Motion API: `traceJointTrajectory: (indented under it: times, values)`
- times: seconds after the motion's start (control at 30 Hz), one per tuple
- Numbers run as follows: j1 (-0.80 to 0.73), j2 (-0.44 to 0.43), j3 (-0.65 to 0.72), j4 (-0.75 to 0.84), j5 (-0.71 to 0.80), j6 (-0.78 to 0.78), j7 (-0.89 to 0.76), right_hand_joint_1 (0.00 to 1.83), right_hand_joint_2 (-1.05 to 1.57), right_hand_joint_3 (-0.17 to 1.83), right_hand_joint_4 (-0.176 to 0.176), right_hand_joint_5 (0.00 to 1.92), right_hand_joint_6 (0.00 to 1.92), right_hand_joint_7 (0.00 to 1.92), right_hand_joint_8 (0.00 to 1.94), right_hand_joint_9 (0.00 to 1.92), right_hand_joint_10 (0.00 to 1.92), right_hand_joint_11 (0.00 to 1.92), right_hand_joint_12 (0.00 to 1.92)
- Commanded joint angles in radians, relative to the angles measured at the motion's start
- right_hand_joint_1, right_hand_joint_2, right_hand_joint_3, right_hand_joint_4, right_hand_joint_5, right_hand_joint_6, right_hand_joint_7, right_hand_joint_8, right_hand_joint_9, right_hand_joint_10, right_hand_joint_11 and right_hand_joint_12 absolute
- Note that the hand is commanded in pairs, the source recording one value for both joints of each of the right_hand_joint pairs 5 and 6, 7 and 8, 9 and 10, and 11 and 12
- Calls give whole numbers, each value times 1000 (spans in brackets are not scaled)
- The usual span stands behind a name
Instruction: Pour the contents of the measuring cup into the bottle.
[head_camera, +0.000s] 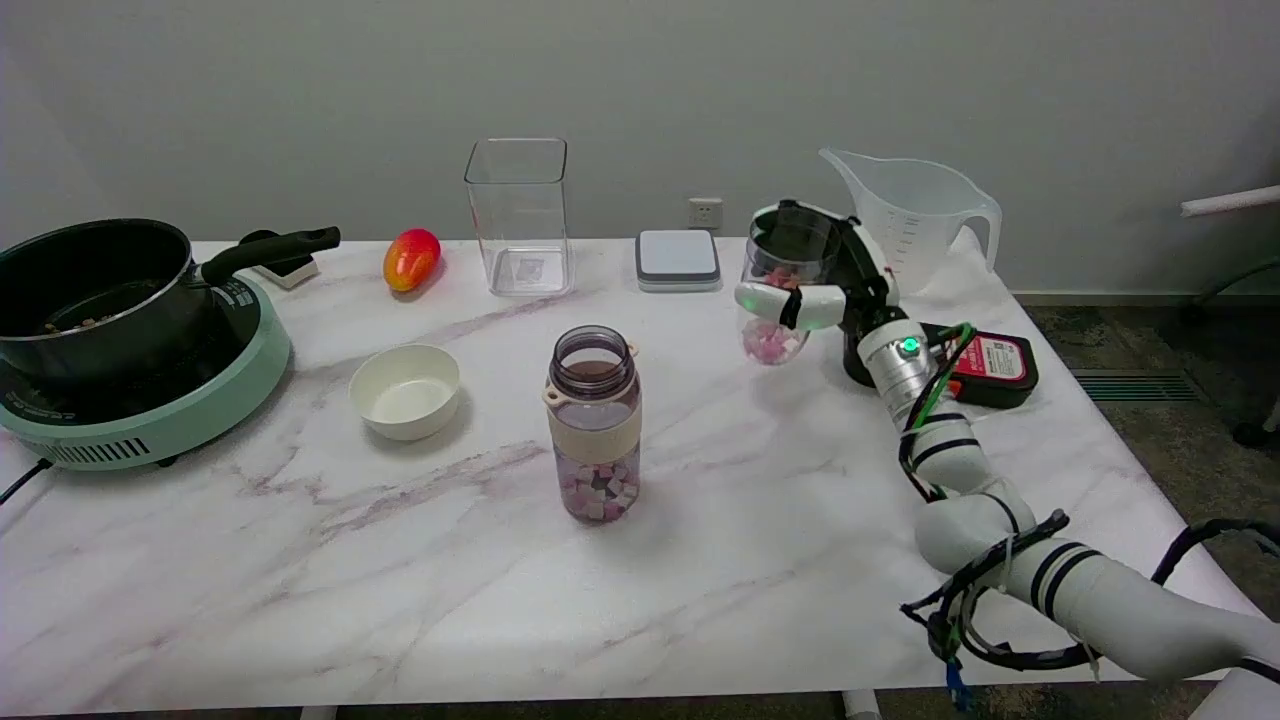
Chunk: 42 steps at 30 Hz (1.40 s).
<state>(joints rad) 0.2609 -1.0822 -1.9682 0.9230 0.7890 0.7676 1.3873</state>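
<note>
Measuring cup (775, 300): small clear cup holding pink and white pieces, gripped by the right hand and raised above the table at about 2 o'clock from the table's middle; it looks roughly upright, its mouth facing up

Right hand (815, 290): fingers wrapped around the measuring cup, one white finger (790, 303) crossing the cup's front; the arm enters from 4 o'clock

Bottle (594, 422): clear, open at the top, with a pale band round its middle; stands upright near the table's middle, at about 8 o'clock from the cup and well apart from it; pink, white and dark pieces fill its lower part

Bowl (405, 391): white, shallow, at 9 o'clock from the bottle, near it but apart

Square clear container (518, 217): upright, at 12 o'clock from the bottle near the far edge

Grey-and-white flat box (677, 260): at 1 o'clock from the bottle, just left of the raised cup in the picture

Large clear jug (915, 215): graduated, with a handle, behind the hand at 2 o'clock

Red-and-black device (985, 368): flat on the table at 3 o'clock, partly behind the wrist

Red-orange fruit (411, 259): at 11 o'clock, beside the square container

Black pot (95, 290): sits on a green cooker (150, 405) at 9 o'clock, its handle pointing towards the fruit

Table (400, 600): white marble pattern with pale purple veins
</note>
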Motion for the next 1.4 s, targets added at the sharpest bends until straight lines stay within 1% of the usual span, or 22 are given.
traceJointTrajectory:
  times: [0.03,0.1,0.23,0.3,0.43,0.47,0.6,0.77,0.93,1.1,1.3,1.4]
  values:
    - [-81,116,130,409,-160,-185,-252,1506,553,862,0,1159,1159,1310,1310,1209,1209,1014,1014]
    - [-108,113,152,451,-179,-230,-323,1510,548,866,0,1161,1161,1311,1311,1211,1211,1015,1015]
    - [-152,108,169,506,-180,-242,-493,1511,549,870,0,1167,1167,1314,1314,1213,1213,1020,1020]
    - [-169,107,179,535,-176,-244,-532,1513,541,880,0,1158,1158,1310,1310,1212,1212,1016,1016]
    - [-222,107,229,615,-208,-257,-637,1527,435,972,0,1105,1105,1269,1269,1187,1187,983,983]
    - [-233,110,238,632,-223,-265,-664,1538,370,1025,0,1079,1079,1253,1253,1170,1170,962,962]
    - [-261,118,257,689,-298,-288,-750,1547,297,1083,0,1068,1068,1231,1231,1148,1148,932,932]
    - [-269,119,248,713,-348,-277,-773,1546,233,1116,0,1060,1060,1222,1222,1130,1130,909,909]
    - [-277,119,245,765,-442,-290,-775,1546,223,1127,0,1053,1053,1218,1218,1126,1126,902,902]
    - [-281,126,245,824,-509,-338,-775,1549,176,1169,0,1032,1032,1202,1202,1113,1113,885,885]
    - [-278,130,223,881,-531,-396,-776,1552,158,1184,0,1036,1036,1200,1200,1112,1112,885,885]
    - [-276,130,220,918,-568,-443,-776,1552,152,1188,0,1037,1037,1201,1201,1113,1113,886,886]
